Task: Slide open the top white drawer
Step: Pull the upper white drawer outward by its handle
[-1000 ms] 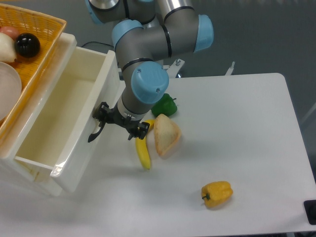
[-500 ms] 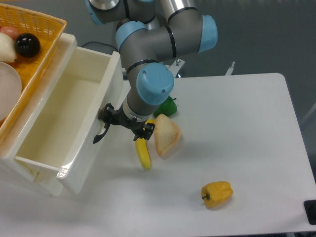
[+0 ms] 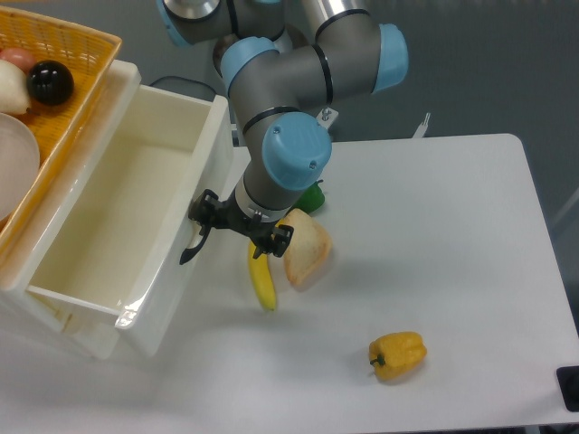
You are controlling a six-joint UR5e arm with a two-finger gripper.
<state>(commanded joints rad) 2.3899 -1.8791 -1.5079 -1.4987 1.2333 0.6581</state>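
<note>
Camera: arm bent down, tool (image 3: 206, 228) open at top white drawer (image 3: 136, 217) handle.

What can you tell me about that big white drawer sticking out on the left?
The top white drawer is a deep, glossy cream-white box, pulled far out of its cabinet and empty inside as far as shows. Its front panel faces the table, carrying a curved black handle. The gripper sits right at that handle; its jaws are open, not closed on it. An orange basket overlaps the drawer's left edge.

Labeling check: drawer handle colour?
Black handle on the white drawer; fixed camera view.
</note>
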